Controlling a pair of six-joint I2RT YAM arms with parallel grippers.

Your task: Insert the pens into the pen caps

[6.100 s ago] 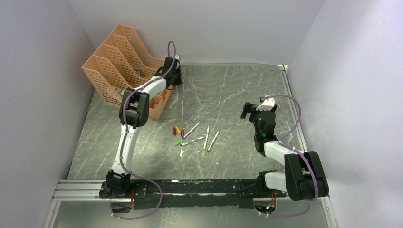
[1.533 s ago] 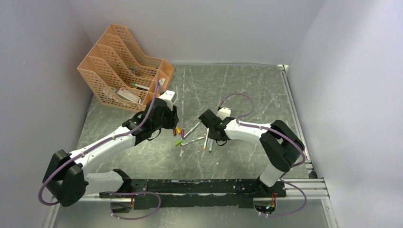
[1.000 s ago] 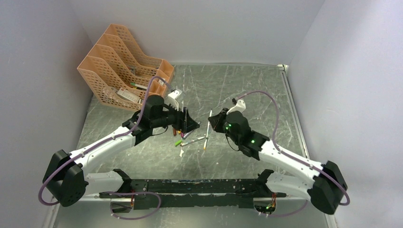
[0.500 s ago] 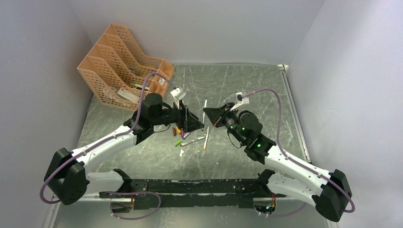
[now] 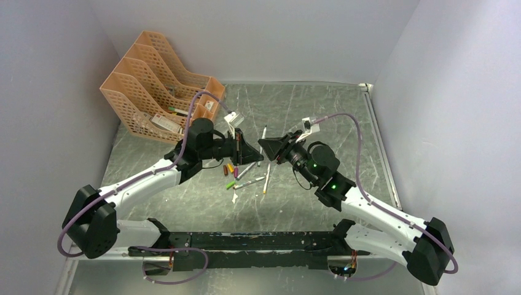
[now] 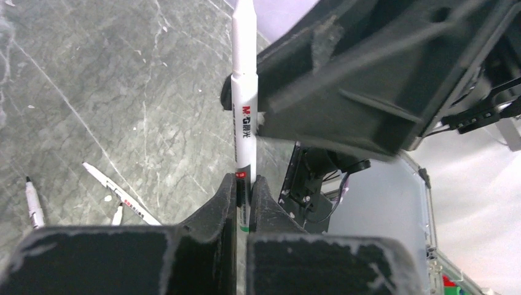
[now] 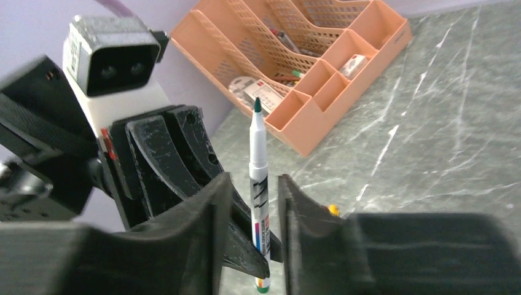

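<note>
Grey marbled tabletop (image 5: 307, 110) between plain pale lilac walls (image 5: 258, 37), orange mesh file rack (image 5: 153, 92) at far left corner.

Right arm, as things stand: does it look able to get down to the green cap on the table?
Probably yes. The right gripper stands open around the pen, which the left gripper clamps, so it carries nothing; the green cap lies uncovered below, beside loose pens.

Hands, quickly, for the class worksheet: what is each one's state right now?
Left hand: closed on the pen.
Right hand: open around the same pen, a gap showing on each side.
</note>
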